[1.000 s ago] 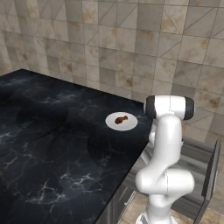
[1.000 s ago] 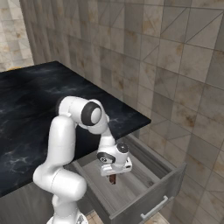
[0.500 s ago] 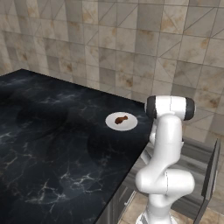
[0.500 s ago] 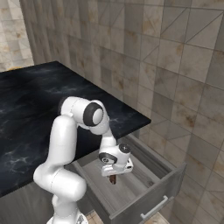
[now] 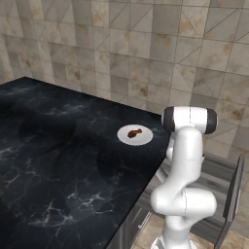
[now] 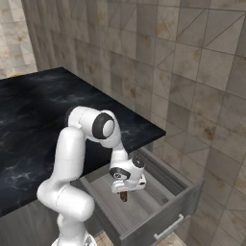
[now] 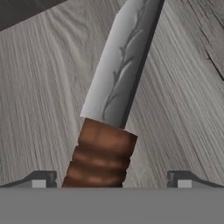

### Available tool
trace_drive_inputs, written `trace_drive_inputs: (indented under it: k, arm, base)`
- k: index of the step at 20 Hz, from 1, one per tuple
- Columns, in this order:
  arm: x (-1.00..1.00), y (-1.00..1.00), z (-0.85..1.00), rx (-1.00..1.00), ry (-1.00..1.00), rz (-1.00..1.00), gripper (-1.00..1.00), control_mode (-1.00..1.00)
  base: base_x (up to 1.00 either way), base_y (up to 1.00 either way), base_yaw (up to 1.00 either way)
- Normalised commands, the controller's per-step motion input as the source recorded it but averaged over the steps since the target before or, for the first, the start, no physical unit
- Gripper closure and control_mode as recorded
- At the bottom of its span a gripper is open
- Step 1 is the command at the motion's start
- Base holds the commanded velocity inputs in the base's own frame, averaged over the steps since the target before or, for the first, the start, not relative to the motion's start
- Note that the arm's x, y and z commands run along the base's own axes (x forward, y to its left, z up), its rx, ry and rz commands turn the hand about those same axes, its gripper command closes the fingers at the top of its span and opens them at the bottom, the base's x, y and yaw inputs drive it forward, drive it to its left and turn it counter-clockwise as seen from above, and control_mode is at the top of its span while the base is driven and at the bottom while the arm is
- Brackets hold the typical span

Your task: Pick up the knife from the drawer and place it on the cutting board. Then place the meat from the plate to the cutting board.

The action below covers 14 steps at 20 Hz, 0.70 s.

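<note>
**One knife, one plate, one drumstick, one open drawer**

Quick count first. There's one small knife with a broad pale-grey blade and a ribbed reddish-brown handle [image 7: 111, 118], one small round flat white plate [image 5: 135, 134], one little reddish-brown drumstick-shaped piece of meat [image 5: 134, 132], and one pulled-out grey wood-grain drawer with a slim silver bar handle [image 6: 168, 212].

Containers: the knife lies flat on the wood-grain floor of the drawer. In the hand view the handle sits at 6 o'clock and the blade runs up toward 12–1 o'clock. The meat lies on the plate, roughly in its middle, and the plate sits on the black marble countertop [image 5: 58, 160] near the counter's edge, to the left of the arm's shoulder in the left base view.

The white arm's two-finger gripper [image 6: 124, 195] reaches down inside the drawer. Its fingers are spread wide apart, one tip on each side of the knife handle, not clamped on it.
</note>
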Motion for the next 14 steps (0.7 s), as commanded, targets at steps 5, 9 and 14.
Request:
trace_drive_inputs:
  k: [5,9,14]
  arm:
    - [-0.23,0.14,-0.32,-0.04,-0.09,-0.04,-1.00,-1.00]
    - [-0.34,0.11,-0.21,-0.03,-0.07,-0.06,-1.00,-1.00]
    - [-0.02,0.16,-0.72,-0.07,-0.02,-0.04,-1.00,-1.00]
  base:
    - [0.00,0.00,0.00]
    - [0.00,0.00,0.00]
    - [0.00,0.00,0.00]
